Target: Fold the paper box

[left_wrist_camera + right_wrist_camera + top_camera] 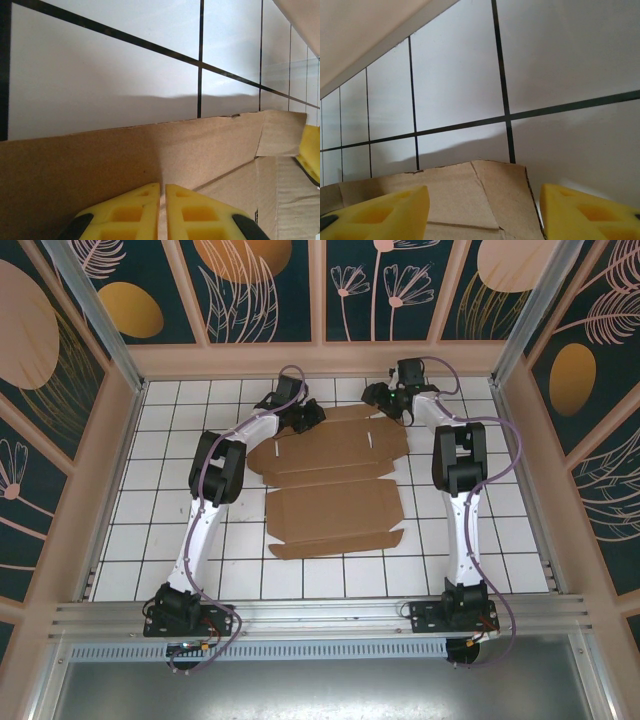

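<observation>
Left pincer (162, 187), pressed together, likely pins the paper box (335, 505) beneath it; right pincer (485, 200), spread, frames the flap (495, 182) ahead to grab.

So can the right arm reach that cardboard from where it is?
Likely yes: the right gripper hangs open right at the box's far corner, and nothing stands between them.
</observation>
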Tool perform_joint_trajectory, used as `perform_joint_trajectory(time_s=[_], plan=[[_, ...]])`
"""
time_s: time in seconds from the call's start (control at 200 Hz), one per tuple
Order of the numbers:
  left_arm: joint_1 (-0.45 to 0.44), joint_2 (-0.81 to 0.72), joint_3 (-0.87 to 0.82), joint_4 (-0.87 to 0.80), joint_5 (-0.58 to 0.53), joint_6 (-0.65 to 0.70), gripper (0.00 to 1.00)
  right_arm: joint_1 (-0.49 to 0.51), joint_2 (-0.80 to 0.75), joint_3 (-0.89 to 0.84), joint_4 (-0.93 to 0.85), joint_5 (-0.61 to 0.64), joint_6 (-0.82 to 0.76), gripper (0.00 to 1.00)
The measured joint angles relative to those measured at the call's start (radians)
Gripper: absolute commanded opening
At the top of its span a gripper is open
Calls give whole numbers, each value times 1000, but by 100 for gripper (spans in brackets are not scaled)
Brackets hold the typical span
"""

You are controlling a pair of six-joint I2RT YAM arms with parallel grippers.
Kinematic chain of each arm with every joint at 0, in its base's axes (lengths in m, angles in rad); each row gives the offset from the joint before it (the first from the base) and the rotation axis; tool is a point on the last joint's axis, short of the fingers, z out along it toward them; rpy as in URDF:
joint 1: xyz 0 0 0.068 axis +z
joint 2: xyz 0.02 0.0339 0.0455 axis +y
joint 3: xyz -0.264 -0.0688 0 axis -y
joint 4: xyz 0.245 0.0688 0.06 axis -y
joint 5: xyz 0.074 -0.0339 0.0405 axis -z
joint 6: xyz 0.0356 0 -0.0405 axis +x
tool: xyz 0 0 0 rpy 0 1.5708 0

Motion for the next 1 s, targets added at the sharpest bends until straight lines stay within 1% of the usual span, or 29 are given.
perform_joint_trajectory(time_s=[0.37,0.575,0.731,0.831,0.936,1.001], plan=[[0,0,2,-2,2,0,12,51,1,-5,18,-38,0,56],[0,0,2,-4,5,3,12,73,48,59,4,-47,-1,56],[0,0,6,-11,11,3,15,72,54,56,-3,-44,-12,55],[-2,-3,16,-29,15,3,19,65,-10,-49,32,-38,-25,54],[-4,-16,17,-48,23,3,23,37,-142,-230,61,-27,-27,54],[-4,-34,17,-60,33,3,25,2,-237,-332,77,-15,-31,54]])
